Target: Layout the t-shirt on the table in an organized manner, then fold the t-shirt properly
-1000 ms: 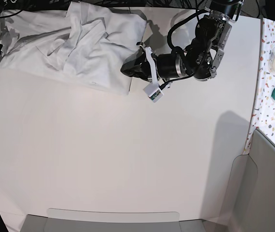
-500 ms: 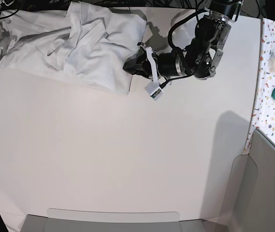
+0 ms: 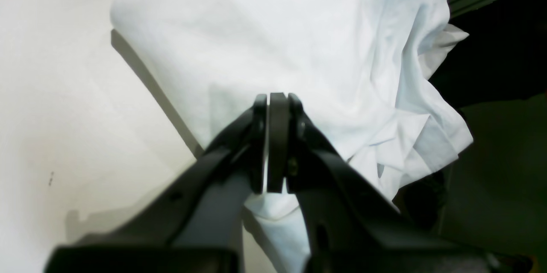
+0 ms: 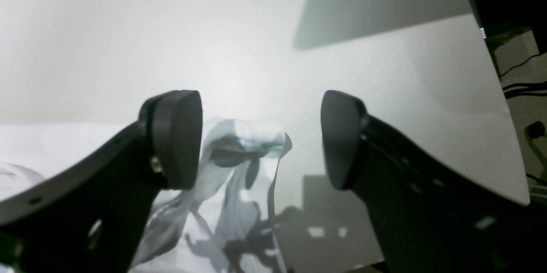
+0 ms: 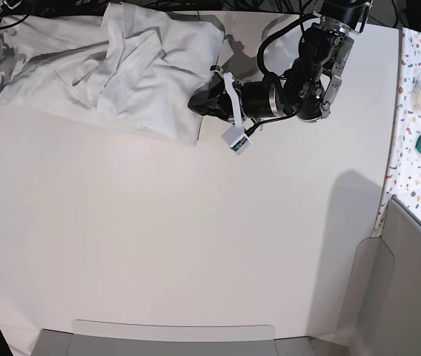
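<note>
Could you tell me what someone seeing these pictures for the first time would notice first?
Most striking is the crumpled white t-shirt, bunched at the far edge of the off-white table rather than spread flat. The left gripper is raised above the table at the shirt's edge, jaws shut with cloth showing around them; whether it pinches fabric is unclear. The right gripper stands wide open at the shirt's other end, holding nothing.

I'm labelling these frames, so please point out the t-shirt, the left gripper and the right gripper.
t-shirt (image 5: 133,67): base view, wrinkled middle of the cloth.
left gripper (image 3: 273,106): left wrist view, tips of the shut jaws.
right gripper (image 4: 260,136): right wrist view, gap between the open jaws.
</note>
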`<state>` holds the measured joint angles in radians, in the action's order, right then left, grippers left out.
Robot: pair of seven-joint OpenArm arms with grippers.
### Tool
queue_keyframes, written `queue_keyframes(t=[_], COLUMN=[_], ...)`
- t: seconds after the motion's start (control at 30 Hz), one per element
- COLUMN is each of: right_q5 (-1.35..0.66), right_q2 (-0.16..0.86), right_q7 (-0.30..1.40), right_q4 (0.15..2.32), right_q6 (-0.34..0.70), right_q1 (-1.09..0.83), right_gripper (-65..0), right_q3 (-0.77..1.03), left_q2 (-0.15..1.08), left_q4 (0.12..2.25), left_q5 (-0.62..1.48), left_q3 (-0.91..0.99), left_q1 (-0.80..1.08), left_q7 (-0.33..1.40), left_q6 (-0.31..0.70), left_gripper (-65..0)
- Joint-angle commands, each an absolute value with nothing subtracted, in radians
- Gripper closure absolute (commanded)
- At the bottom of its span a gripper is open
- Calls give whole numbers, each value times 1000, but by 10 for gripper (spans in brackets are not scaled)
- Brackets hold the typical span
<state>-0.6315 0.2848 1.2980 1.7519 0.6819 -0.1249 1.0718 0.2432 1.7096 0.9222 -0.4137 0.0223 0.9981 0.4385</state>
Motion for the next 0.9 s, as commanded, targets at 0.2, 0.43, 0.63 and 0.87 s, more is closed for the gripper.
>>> queue_keyframes(t=[0.2, 0.43, 0.63, 0.87], right_q5=[-650, -716, -863, -1013], right_q2=[349, 421, 493, 513], right_q7=[1291, 1346, 1349, 1349], right_q4=[1767, 1682, 1475, 1409], right_q6=[698, 698, 698, 698], right_q1=[-133, -186, -314, -427], right_gripper=[-424, -424, -424, -424], right_q3=[1086, 1079, 1075, 1073], left_q2=[242, 242, 242, 237], left_q4=[1724, 1724, 1713, 1689], left_q5=[940, 940, 940, 940], left_q3=[-409, -409, -409, -409], left_q1=[10, 10, 8, 8], left_q7=[984, 984, 983, 975], left_q6=[447, 447, 447, 447], left_gripper=[-12, -12, -12, -12])
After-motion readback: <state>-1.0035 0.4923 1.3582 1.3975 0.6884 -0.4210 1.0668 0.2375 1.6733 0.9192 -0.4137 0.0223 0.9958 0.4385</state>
